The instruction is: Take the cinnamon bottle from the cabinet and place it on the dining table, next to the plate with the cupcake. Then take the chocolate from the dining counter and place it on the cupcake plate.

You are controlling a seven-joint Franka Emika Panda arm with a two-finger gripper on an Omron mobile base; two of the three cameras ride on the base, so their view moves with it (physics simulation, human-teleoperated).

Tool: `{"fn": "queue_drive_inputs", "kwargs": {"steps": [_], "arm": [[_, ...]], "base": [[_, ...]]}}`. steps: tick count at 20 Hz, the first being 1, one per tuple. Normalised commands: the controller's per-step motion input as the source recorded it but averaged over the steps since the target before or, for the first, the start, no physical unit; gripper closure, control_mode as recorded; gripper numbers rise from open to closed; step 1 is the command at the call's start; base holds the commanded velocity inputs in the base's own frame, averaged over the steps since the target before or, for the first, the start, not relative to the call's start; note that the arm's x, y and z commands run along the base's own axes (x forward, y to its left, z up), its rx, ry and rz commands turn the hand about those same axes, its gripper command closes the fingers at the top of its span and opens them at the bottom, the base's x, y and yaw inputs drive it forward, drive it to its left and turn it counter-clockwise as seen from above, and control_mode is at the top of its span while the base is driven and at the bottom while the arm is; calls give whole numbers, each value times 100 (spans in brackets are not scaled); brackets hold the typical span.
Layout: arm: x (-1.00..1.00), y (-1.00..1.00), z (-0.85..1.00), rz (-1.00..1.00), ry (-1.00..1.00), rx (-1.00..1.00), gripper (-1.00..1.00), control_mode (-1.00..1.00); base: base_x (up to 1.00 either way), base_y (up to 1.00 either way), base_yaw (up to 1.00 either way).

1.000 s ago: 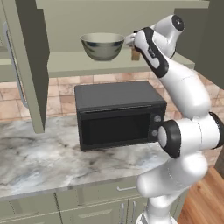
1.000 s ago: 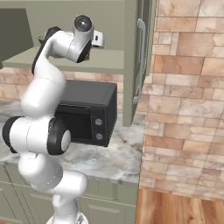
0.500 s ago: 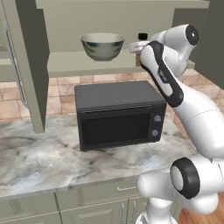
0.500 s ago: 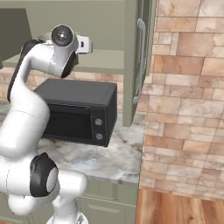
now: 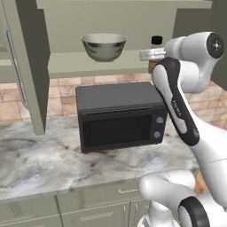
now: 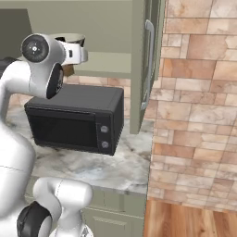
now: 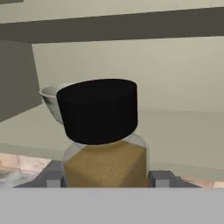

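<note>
Glass-bodied and capped in black, cinnamon bottle (image 7: pixel 103 142) held upright in the gripper and being drawn out of the cabinet, at about 3 o'clock from metal bowl (image 5: pixel 103 46) in the left base view and well above black microwave (image 5: pixel 120 116) on marble surface (image 5: pixel 40 164). Looking, in the hand view, like clear walls over brown powder: likely light, stiff, smooth and somewhat slippery, breakable if dropped. Gripper (image 7: pixel 104 177) sitting level with the lower body, one of its fingers (image 7: pixel 54 178) at 9 o'clock of the jar and its mate at 3 o'clock, both hugging the glass sides, partly open yet already closed on it and carrying it. Judging the wide glass body below the cap the best hold, squeezing squarely across it and keeping it upright.
</note>
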Motion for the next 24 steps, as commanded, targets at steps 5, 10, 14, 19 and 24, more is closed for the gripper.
{"fn": "queue_drive_inputs", "kwargs": {"steps": [5, 10, 14, 19, 24], "arm": [[-100, -28, 8, 0, 0, 4, 100, -100], [-73, -15, -5, 1, 0, 0, 100, -100], [-6, 0, -4, 0, 2, -3, 100, -100], [-5, 0, -5, 0, 3, -1, 100, 100], [0, 0, 0, 0, 0, 0, 100, 100]], "base": [[0, 0, 0], [0, 0, 0], [0, 0, 0], [-28, 0, 1], [-90, 0, 22]]}}
